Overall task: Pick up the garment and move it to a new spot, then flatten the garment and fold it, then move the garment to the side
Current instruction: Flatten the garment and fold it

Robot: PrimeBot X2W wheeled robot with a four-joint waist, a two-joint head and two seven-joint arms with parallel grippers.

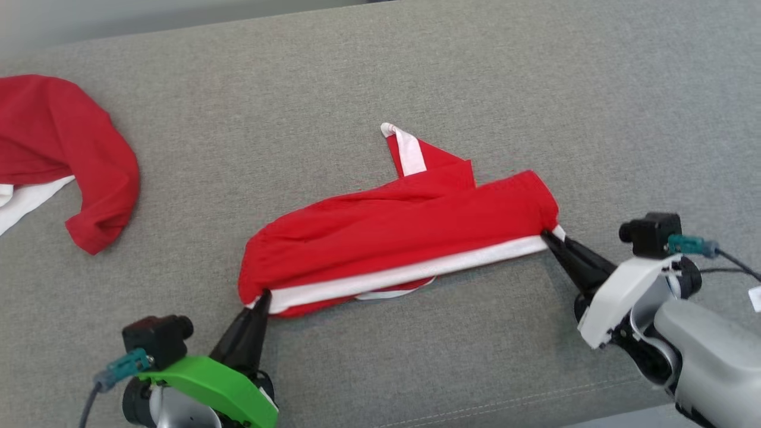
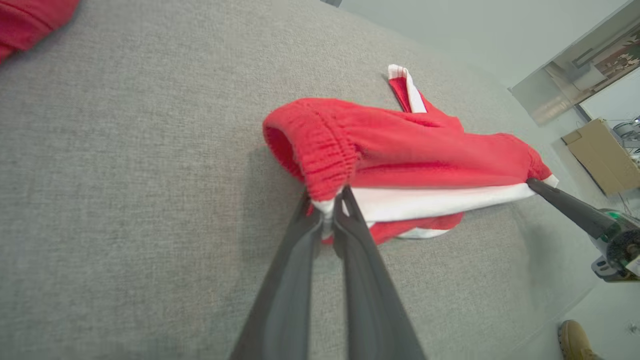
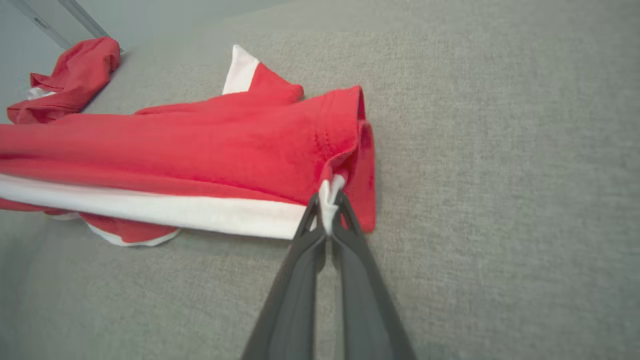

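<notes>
Garment of red, white-striped fabric (image 1: 392, 238) stretches across grey woven surface (image 1: 416, 71); left gripper (image 1: 264, 295) and right gripper (image 1: 544, 234) clamp its ends.

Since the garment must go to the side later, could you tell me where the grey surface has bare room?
Free: the grey surface right of the held garment, past the right gripper, and the strip behind it. Crowded: the left end, where a second red garment lies.
</notes>
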